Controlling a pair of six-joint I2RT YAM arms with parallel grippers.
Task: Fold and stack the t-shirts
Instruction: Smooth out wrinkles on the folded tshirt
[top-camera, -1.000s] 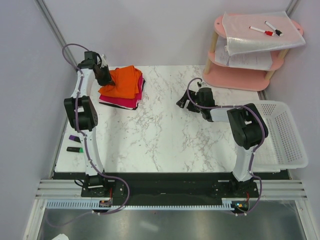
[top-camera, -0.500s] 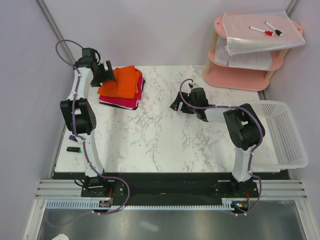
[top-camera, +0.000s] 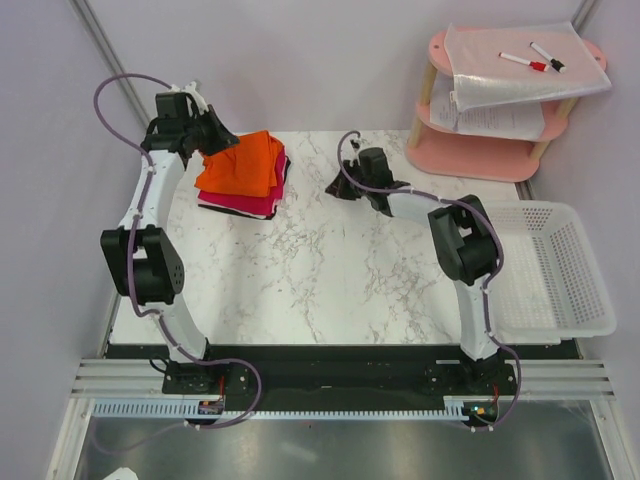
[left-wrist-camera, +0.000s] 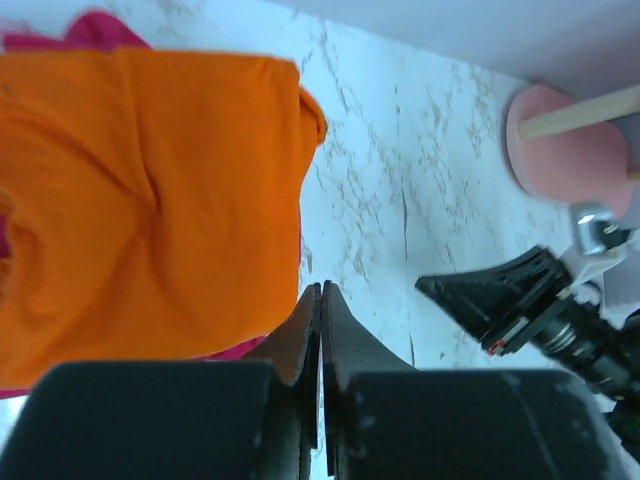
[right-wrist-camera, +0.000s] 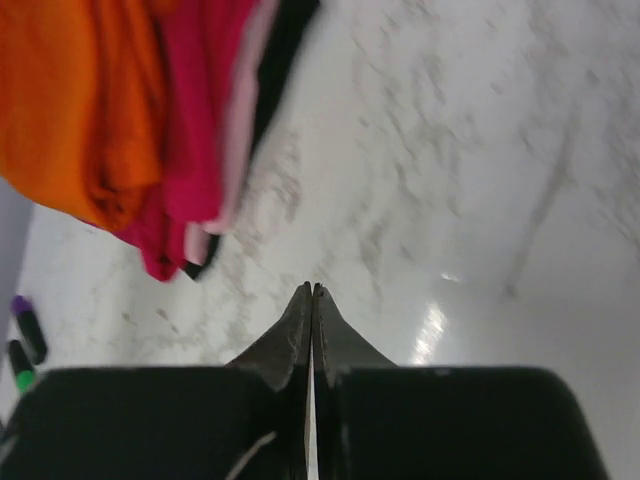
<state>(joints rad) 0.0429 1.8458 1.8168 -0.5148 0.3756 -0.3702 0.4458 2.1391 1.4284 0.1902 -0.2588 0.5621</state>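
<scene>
The orange shirt (top-camera: 245, 165) lies folded on top of the magenta shirt (top-camera: 238, 205). The two make one stack at the far left corner of the worktop (top-camera: 330, 280), with a strip of black cloth (right-wrist-camera: 285, 45) showing underneath. So by the look of it the folding and stacking are done, or very nearly.

Both shirts are light, limp cloth that will sag and unfold if lifted by a single layer. They should not slip much, and nothing here can break. If the stack needs squaring, the safest hold is probably a pinch through all the layers at a folded edge, or a sideways nudge against the thick side. Plucking the loose top corner would be riskier.

The left hand (left-wrist-camera: 320, 292) is clenched on nothing, its fingers pressed flat together, and it hangs just beyond the stack's far left side. The right hand (right-wrist-camera: 312, 290) is clenched empty too, over bare marble near the far edge, to the right of the stack and apart from it.

A second ago the left hand was down on the orange shirt's left edge, and then it opened wide beside it. Now it has drawn back and shut. The right hand was open over the middle of the worktop. It has swung toward the far edge, nearer the stack, and shut. The stack itself looks unchanged.
</scene>
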